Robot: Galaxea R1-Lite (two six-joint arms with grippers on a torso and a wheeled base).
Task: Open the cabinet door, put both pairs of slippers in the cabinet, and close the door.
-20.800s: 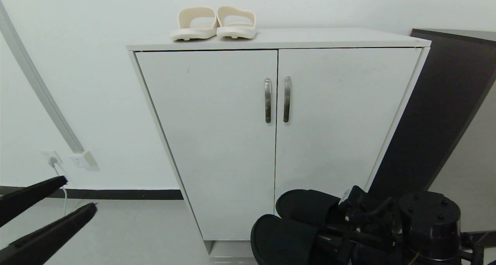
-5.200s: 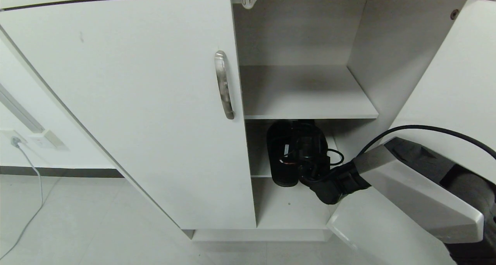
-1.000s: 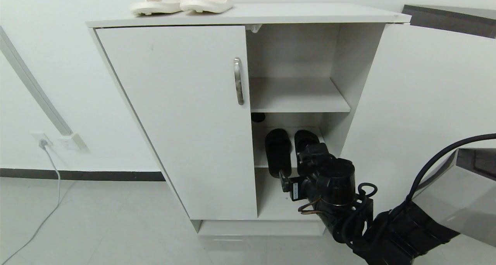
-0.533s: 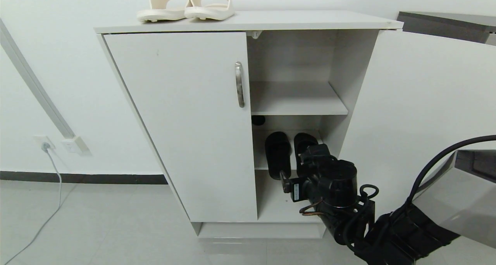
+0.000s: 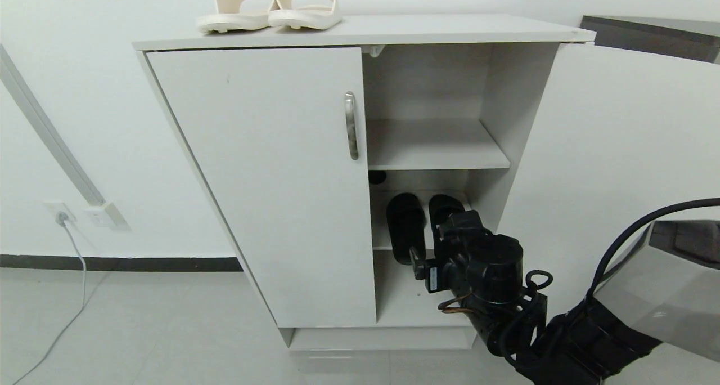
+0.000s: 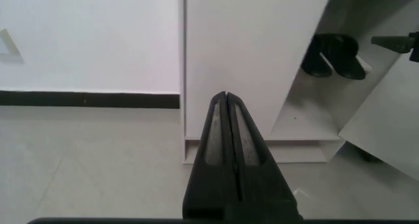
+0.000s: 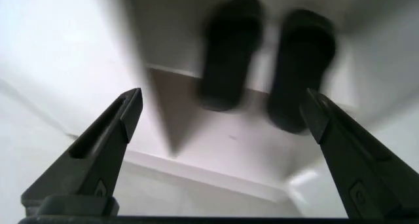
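cabinet (image 5: 450,33): matte white flat-panel box, centre frame; right door (image 5: 607,148) is swung open at right, left door (image 5: 259,177) shut, curved metal bar handle (image 5: 351,125) on it.
black slippers (image 5: 406,224): soft rounded pair, resting side by side on the lower shelf, lower centre, ends overhanging its edge.
cream slippers (image 5: 298,16): smooth moulded pair, resting on the cabinet top, upper left.
right gripper (image 7: 222,96): claw is being held wide, nothing in it, just before the black pair.
left gripper (image 6: 226,99): flat tapered fingers are being pressed together, nothing between, above pale floor tiles.
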